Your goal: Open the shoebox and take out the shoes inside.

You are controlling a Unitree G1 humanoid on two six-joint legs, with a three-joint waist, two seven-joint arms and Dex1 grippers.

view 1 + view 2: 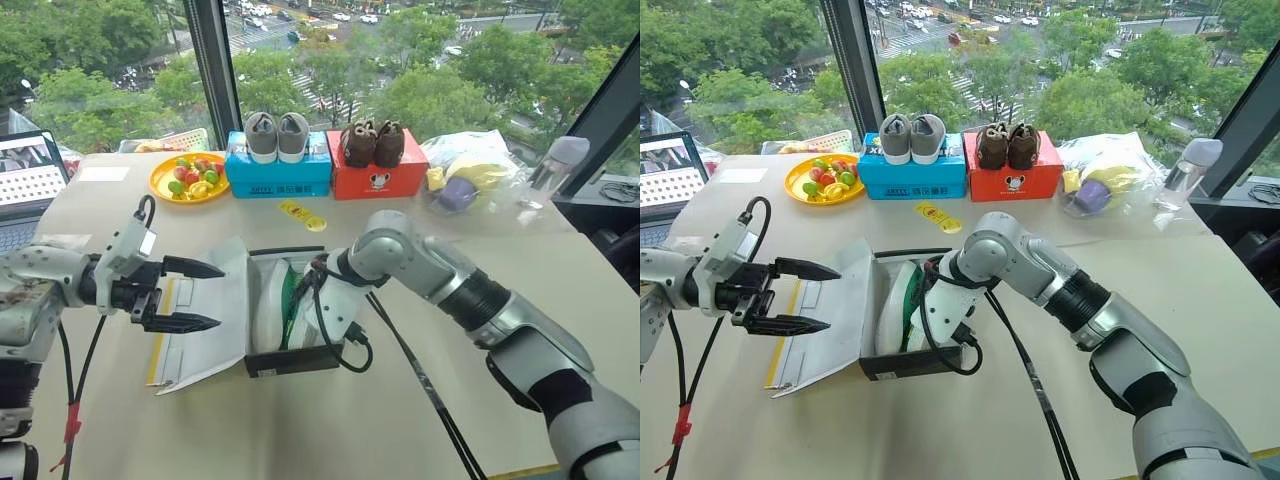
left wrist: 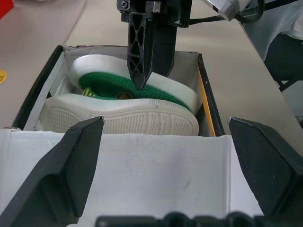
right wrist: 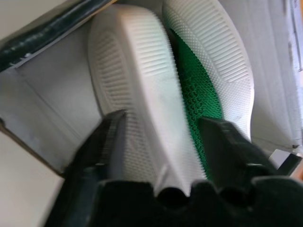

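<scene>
Ribbed white rubber sole of one of the green mesh shoes (image 3: 156,94) between the half-closed right gripper (image 3: 161,130) fingers.

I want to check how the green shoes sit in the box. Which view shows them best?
The left wrist view: both shoes lie on their sides in the open shoebox, soles and green uppers visible. The right wrist view shows soles close up; the head views show one shoe, the other partly hidden by the right arm.
</scene>
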